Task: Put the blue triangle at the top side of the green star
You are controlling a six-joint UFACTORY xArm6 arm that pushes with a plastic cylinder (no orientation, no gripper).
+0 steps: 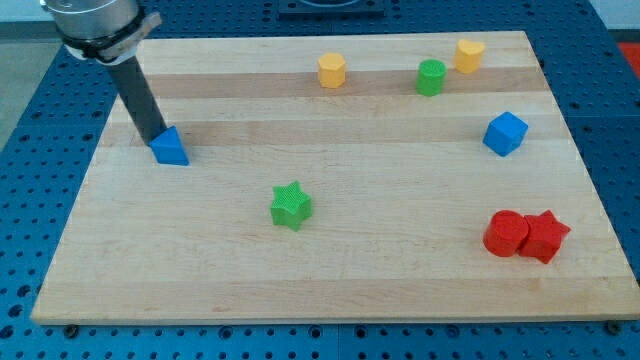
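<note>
One blue triangle (pixel 171 147), one green star (pixel 291 205)

A pale wooden board (pixel 330 290) with lengthwise grain fills most of the view. Around it, from 3 o'clock through 6 to 9 o'clock, runs a blue perforated bench (pixel 615 90) with a regular grid of small holes. At 12 o'clock a dark strip (pixel 330 8) sits behind the board, perhaps a fixture; it is cropped. Light is even, with soft shadows.
</note>
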